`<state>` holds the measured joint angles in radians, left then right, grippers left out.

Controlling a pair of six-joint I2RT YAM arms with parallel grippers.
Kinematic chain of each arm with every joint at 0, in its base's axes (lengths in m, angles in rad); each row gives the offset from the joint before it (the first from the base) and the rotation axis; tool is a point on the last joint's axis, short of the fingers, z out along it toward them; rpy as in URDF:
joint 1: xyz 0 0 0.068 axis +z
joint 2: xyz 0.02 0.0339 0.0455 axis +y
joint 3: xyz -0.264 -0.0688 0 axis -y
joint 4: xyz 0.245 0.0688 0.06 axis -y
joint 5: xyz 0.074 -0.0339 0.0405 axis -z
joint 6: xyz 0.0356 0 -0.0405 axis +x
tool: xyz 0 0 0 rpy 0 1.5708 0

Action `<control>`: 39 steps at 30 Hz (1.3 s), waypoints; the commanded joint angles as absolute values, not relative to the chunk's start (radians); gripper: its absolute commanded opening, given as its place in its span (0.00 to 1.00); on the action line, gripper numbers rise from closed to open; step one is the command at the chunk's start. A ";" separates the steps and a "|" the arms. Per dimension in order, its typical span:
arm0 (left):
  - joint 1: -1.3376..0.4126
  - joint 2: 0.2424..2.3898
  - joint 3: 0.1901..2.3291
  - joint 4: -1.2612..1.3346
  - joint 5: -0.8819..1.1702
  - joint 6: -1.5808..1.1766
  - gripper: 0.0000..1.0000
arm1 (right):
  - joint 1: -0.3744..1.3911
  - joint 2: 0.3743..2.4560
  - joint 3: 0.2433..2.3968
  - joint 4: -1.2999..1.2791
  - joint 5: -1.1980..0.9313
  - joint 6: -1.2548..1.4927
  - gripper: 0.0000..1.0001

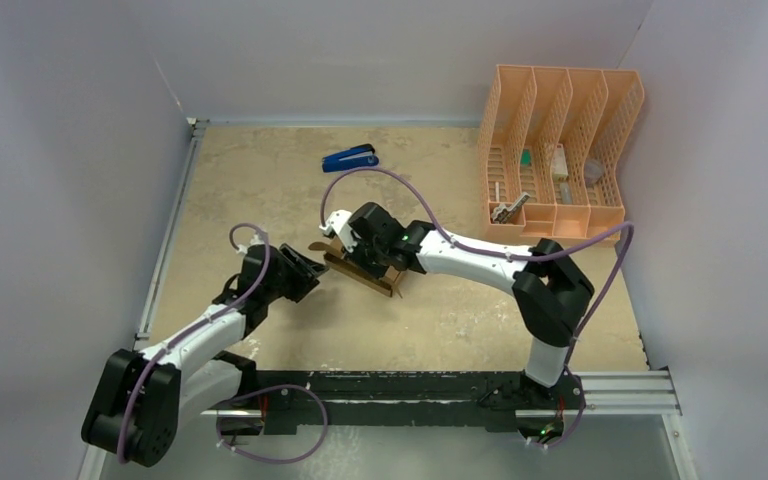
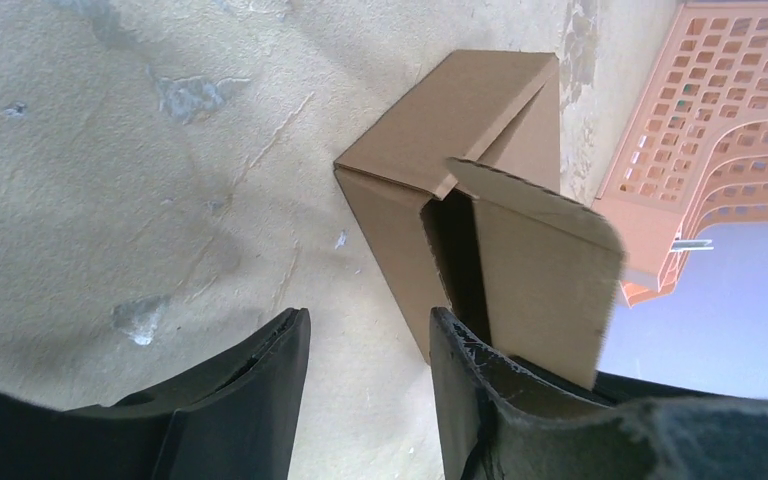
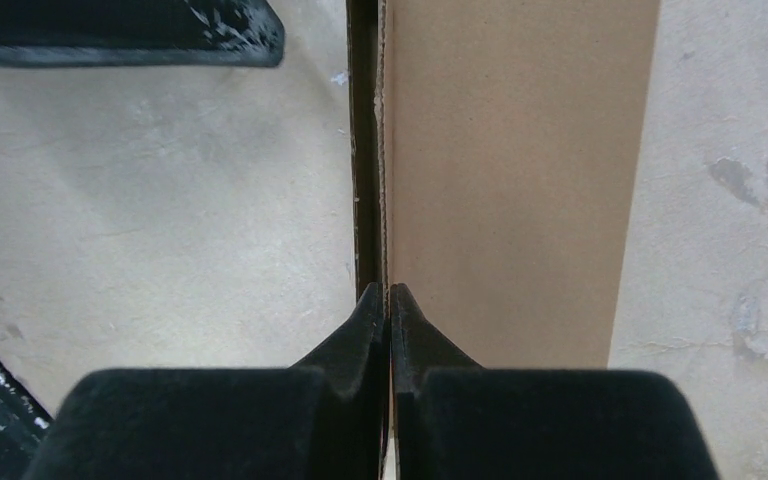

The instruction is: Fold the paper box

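The beige worktop (image 1: 260, 180) is carrying everything. A peach-orange mesh file organizer (image 1: 560, 110) is standing at its far right corner. The paper box (image 1: 355, 272) is sitting near the middle of the worktop, partly folded, with one rounded flap (image 2: 540, 270) standing open. A blue stapler (image 1: 350, 159) is lying near the far edge, well apart from the box. The right gripper (image 3: 388, 295) is reaching over the box from the right, its jaws pressing together on the thin edge of a cardboard panel. The left gripper (image 2: 365, 340) is hovering just left of the box with its jaws about half apart and nothing between them; one finger (image 2: 480, 390) is lying against the open flap.
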<state>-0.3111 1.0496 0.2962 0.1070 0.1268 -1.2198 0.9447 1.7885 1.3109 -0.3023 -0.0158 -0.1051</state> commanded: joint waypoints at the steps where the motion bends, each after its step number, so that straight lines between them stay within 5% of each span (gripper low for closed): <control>1: -0.318 0.957 0.297 0.072 0.058 -1.249 0.47 | 0.958 1.809 1.318 -0.330 0.037 -0.128 0.04; 6: -0.315 0.840 0.373 -0.157 -0.067 -1.159 0.48 | 0.975 1.819 1.344 -0.373 0.021 -0.127 0.17; 12: -0.314 0.871 0.621 -0.402 -0.173 -0.902 0.54 | 0.975 1.736 1.396 -0.495 0.048 -0.078 0.47; 19: -0.316 1.039 0.865 -0.606 -0.156 -0.552 0.58 | 1.006 1.579 1.273 -0.525 0.206 0.081 0.61; 39: -0.331 1.321 0.932 -0.400 0.069 -0.561 0.54 | 0.936 1.297 0.982 -0.293 0.264 0.674 0.58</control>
